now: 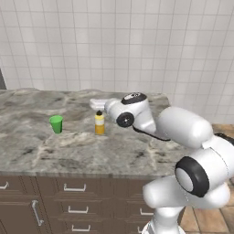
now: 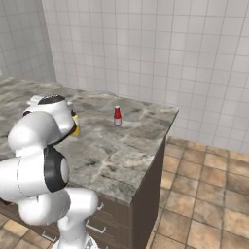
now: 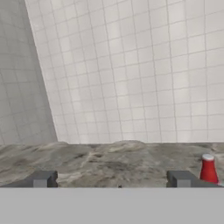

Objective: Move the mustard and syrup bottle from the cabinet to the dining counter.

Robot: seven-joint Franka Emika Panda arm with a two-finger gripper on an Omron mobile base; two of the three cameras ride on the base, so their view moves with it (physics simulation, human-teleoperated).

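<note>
The mustard (image 1: 99, 124) stands upright on the dining counter (image 1: 137, 153), a small yellow bottle with a dark cap. From the right base view a yellow sliver of the mustard (image 2: 76, 128) peeks out behind the arm. My white hand (image 1: 98, 103) hovers just above and behind the bottle, not touching it. Its gripper (image 3: 111, 179) is open, with the dark fingertips (image 3: 41, 178) wide apart and nothing between them, aimed level at the tiled wall. The syrup bottle and the cabinet are out of view.
A green cup (image 1: 56, 124) sits on the counter left of the mustard. A small red bottle (image 2: 117, 116) stands farther right near the back edge, also seen as the red bottle (image 3: 208, 168) beside the right fingertip. Drawers (image 1: 75, 187) lie under the top, tiled floor (image 2: 204, 194) to the right.
</note>
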